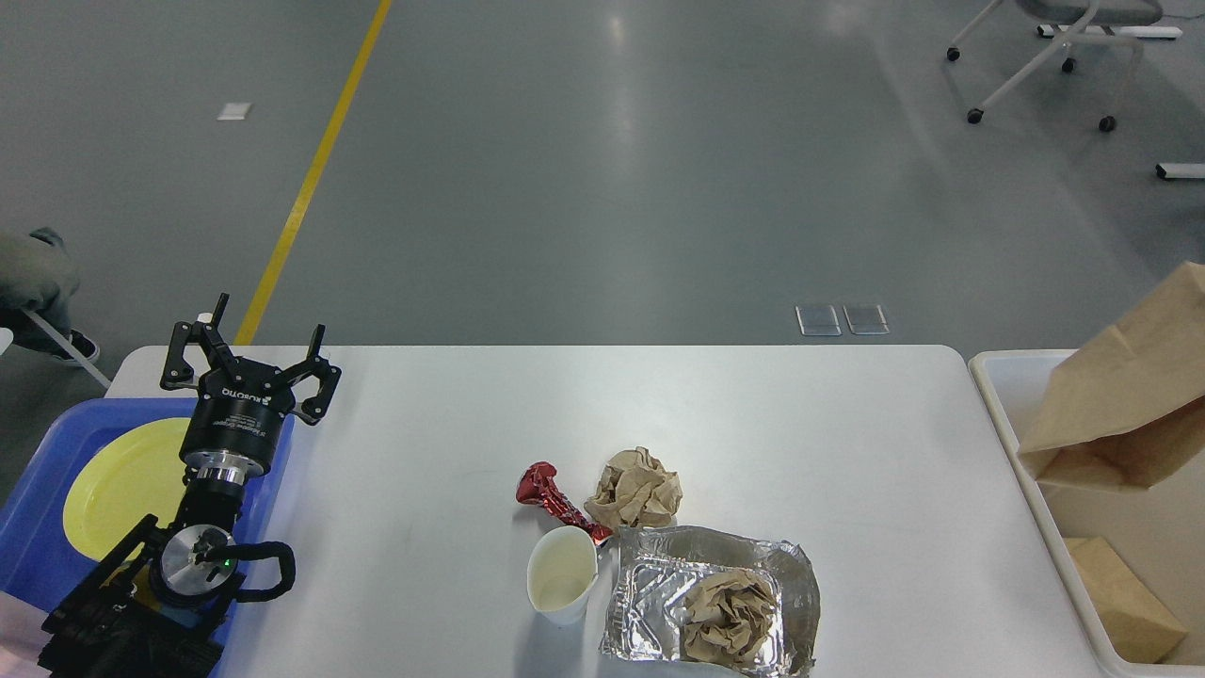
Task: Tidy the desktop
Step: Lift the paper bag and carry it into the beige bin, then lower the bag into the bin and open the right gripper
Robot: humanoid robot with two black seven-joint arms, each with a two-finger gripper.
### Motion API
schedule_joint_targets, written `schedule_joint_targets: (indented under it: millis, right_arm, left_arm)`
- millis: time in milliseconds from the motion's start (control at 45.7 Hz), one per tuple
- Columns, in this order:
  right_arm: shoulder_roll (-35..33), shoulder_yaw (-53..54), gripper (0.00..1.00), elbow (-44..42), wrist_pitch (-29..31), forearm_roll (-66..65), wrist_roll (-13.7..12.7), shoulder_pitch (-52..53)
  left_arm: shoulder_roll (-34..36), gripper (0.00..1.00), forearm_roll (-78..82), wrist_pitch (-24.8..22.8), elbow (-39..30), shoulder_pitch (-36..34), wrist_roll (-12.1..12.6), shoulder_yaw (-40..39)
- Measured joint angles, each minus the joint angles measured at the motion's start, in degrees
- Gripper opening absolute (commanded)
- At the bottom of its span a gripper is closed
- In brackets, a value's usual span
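White desktop [772, 424], long axis left to right, fills the lower view.
Left gripper [247, 350] spread open at its left edge above the blue tray [38, 452]; right gripper out of view.

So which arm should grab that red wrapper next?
Probably the left: its gripper hangs open and empty over the desktop. The red wrapper lies mid-table. The right gripper is out of view, with the paper bag over the bin.

You have a smooth matte white desktop [753, 424] bearing a crinkled shiny foil tray [650, 603], crumpled brown paper [638, 488], a glossy red wrapper [551, 494] and a paper cup [562, 586].
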Motion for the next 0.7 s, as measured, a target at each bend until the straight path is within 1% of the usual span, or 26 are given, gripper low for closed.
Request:
schedule_joint_targets:
  millis: [131, 307, 416, 482, 569, 679, 701]
  right_arm:
    - [-2.8, 7.7, 0.00, -9.3, -6.2, -1.5, 0.2, -15.7]
    - [-2.1, 19.0, 0.00, -18.9, -16.7, -1.8, 0.7, -37.6]
    - [0.9, 27.6, 0.00, -23.8, -24.7, -1.8, 0.7, -51.2]
    - [3.1, 32.7, 0.00, -28.5, -28.5, -1.6, 0.7, -59.0]
    - [8.0, 39.0, 0.00, -36.4, -31.6, -1.3, 0.8, -68.9]
    - [15.3, 45.9, 0.00, -48.2, -33.1, -1.2, 0.8, -80.0]
    - [16.0, 46.5, 0.00, -49.2, -33.2, -1.2, 0.8, -81.0]
  left_arm:
    - [0.0, 0.99, 0.0, 0.0, 0.0, 0.0, 0.0, 0.0]
    - [0.0, 0.99, 0.0, 0.0, 0.0, 0.0, 0.0, 0.0]
    - [0.0, 0.99, 0.0, 0.0, 0.0, 0.0, 0.0, 0.0]
    - [0.0, 0.99, 0.0, 0.0, 0.0, 0.0, 0.0, 0.0]
    - [0.0, 0.99, 0.0, 0.0, 0.0, 0.0, 0.0, 0.0]
    - [0.0, 0.99, 0.0, 0.0, 0.0, 0.0, 0.0, 0.0]
    - [0.0, 0.99, 0.0, 0.0, 0.0, 0.0, 0.0, 0.0]
